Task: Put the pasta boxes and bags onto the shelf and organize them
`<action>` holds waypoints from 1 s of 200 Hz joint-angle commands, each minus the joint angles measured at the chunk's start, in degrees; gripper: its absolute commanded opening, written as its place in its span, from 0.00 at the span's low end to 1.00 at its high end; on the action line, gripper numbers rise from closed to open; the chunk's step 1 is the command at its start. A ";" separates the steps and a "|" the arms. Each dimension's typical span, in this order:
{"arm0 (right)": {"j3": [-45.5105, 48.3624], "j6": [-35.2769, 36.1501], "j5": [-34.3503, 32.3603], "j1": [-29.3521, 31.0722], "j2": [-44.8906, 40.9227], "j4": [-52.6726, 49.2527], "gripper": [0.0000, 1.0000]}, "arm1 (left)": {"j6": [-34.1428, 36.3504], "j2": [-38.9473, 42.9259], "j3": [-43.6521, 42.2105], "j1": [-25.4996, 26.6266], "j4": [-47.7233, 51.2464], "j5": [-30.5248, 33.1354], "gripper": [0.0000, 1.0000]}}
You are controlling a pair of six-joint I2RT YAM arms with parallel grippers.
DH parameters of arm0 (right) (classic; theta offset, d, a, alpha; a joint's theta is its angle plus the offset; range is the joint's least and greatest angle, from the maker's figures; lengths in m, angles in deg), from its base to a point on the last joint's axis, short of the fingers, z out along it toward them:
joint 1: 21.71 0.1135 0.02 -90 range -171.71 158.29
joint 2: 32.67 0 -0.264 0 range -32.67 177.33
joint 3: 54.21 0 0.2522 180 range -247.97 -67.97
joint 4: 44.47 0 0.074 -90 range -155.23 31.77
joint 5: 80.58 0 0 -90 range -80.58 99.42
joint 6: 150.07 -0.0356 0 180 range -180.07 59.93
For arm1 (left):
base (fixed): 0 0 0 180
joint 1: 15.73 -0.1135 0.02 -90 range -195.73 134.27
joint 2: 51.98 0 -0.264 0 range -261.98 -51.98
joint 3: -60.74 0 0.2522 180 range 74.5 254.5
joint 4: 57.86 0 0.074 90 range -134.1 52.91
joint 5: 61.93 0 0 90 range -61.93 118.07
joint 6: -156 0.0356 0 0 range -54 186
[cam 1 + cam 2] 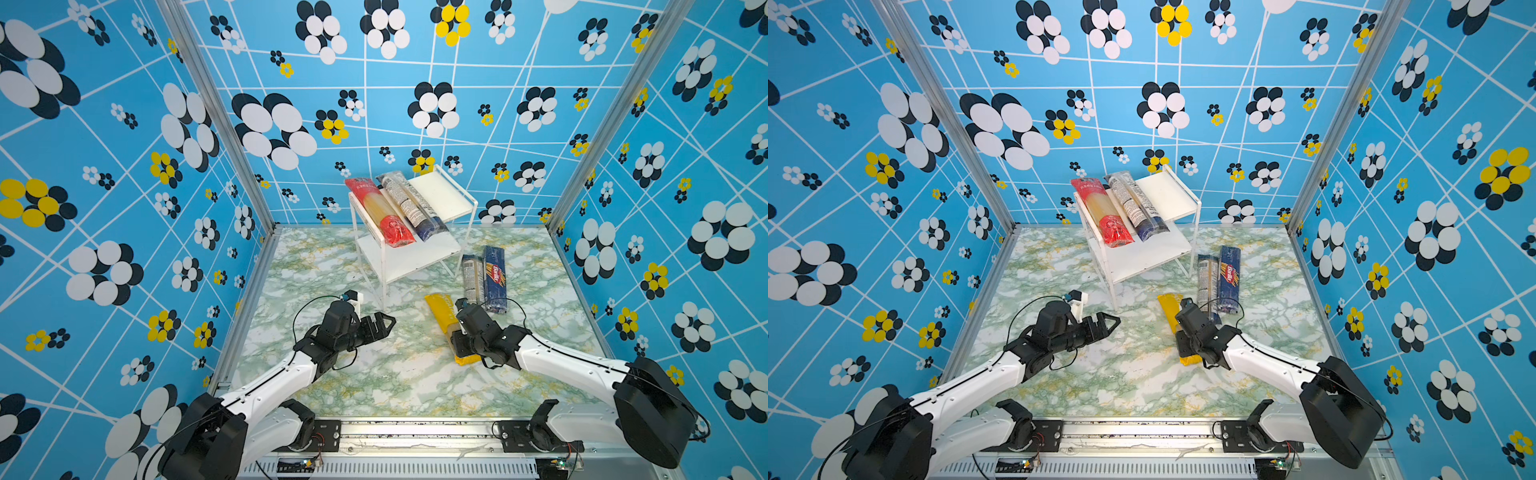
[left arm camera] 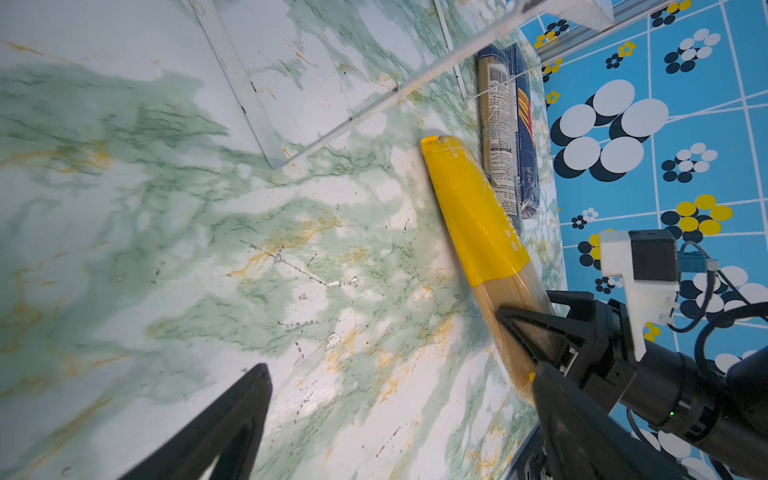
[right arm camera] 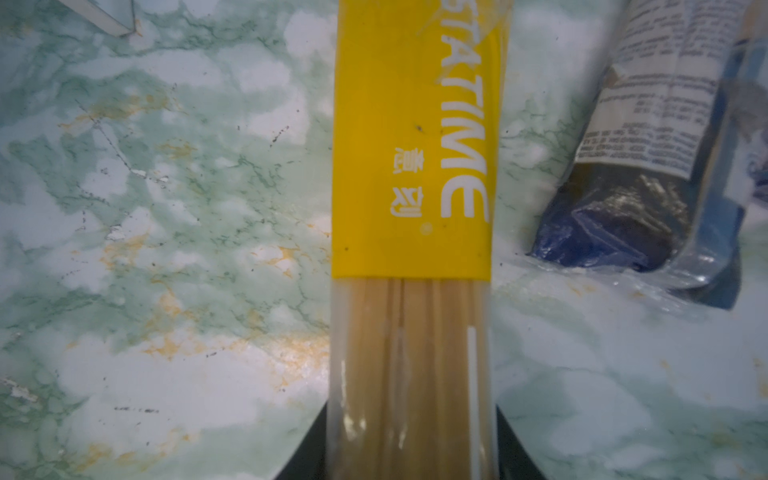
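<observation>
The yellow pasta pack (image 1: 441, 311) (image 3: 411, 145) lies on the marble table, and my right gripper (image 1: 459, 340) (image 3: 411, 415) is shut on its clear part, a finger pressed against each side. My left gripper (image 1: 386, 323) (image 2: 403, 374) hovers open and empty to the left. A see-through pack with navy ends (image 1: 471, 276) and the navy Barilla box (image 1: 495, 278) lie side by side behind the yellow one. On the shelf's (image 1: 440, 195) top board, a red-ended pack (image 1: 380, 212) and another see-through pack (image 1: 409, 203) rest side by side.
The shelf's lower board (image 1: 411, 253) is bare, and its white legs (image 2: 365, 112) stand just ahead of the left gripper. Patterned blue walls (image 1: 124, 166) enclose the table on three sides. A metal rail (image 1: 415, 432) runs along the front edge.
</observation>
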 commanded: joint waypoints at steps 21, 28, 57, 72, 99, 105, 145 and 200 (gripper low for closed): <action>-5.12 3.25 1.98 -0.43 -3.44 -5.91 0.00 | 0.75 0.09 -0.52 -0.64 -0.59 -0.77 0.99; -5.64 3.51 1.94 -0.42 -3.68 -6.88 0.00 | 0.75 0.09 -0.64 -0.67 -0.75 -0.83 0.99; -7.30 4.99 1.42 -0.50 -4.55 -9.97 0.00 | 0.74 -0.46 -0.60 -0.74 -1.14 -1.05 0.99; -7.80 5.78 1.03 -0.65 -5.28 -11.05 0.00 | 0.66 -0.76 -0.63 -0.81 -1.49 -1.34 0.99; -8.60 6.80 -0.13 -0.59 -7.26 -13.09 0.00 | 0.56 -1.24 -0.44 -0.83 -1.83 -1.48 0.99; -8.83 7.04 -0.38 -0.64 -7.76 -13.60 0.00 | 0.52 -1.29 -0.45 -0.86 -1.90 -1.49 0.99; -10.83 7.65 -1.23 -1.02 -10.69 -17.57 0.00 | 0.39 -1.65 -0.18 -0.89 -2.28 -1.76 0.99; -14.95 8.65 -3.54 -1.42 -14.58 -23.85 0.00 | 0.39 -2.07 0.42 -0.83 -2.16 -1.90 0.99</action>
